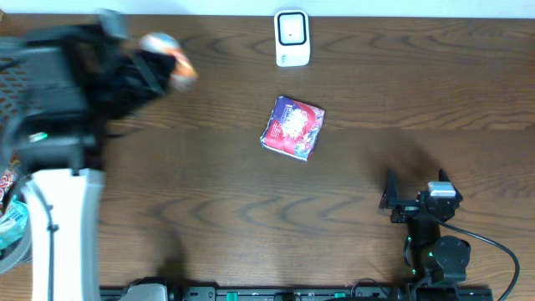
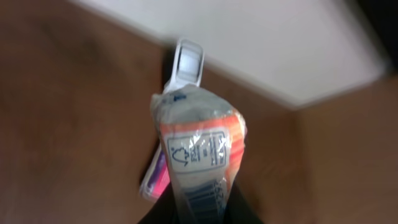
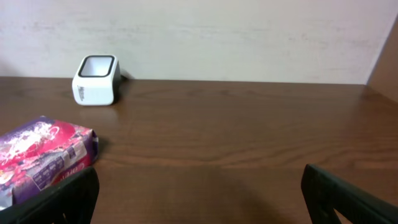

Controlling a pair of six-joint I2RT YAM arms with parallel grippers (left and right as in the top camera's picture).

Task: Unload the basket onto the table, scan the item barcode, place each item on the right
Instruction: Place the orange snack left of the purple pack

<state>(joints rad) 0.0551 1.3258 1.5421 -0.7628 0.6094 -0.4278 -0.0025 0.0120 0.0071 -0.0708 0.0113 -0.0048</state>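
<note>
The item, an orange and white plastic packet point(image 2: 200, 140) with a barcode on its lower end, is held above the table by my left gripper point(image 2: 202, 210), which is shut on it. From overhead the packet point(image 1: 170, 57) and the left gripper point(image 1: 146, 63) are blurred at the far left. The white scanner point(image 1: 292, 38) stands at the back centre, beyond the packet in the left wrist view point(image 2: 186, 62). My right gripper point(image 1: 415, 186) rests open at the front right, with nothing between its fingers point(image 3: 65, 198).
A purple and red packet point(image 1: 292, 127) lies mid-table, also seen at the left of the right wrist view point(image 3: 43, 154). A dark mesh basket point(image 1: 17, 79) and some packets point(image 1: 8, 221) sit at the left edge. A white wall point(image 3: 249, 37) backs the table.
</note>
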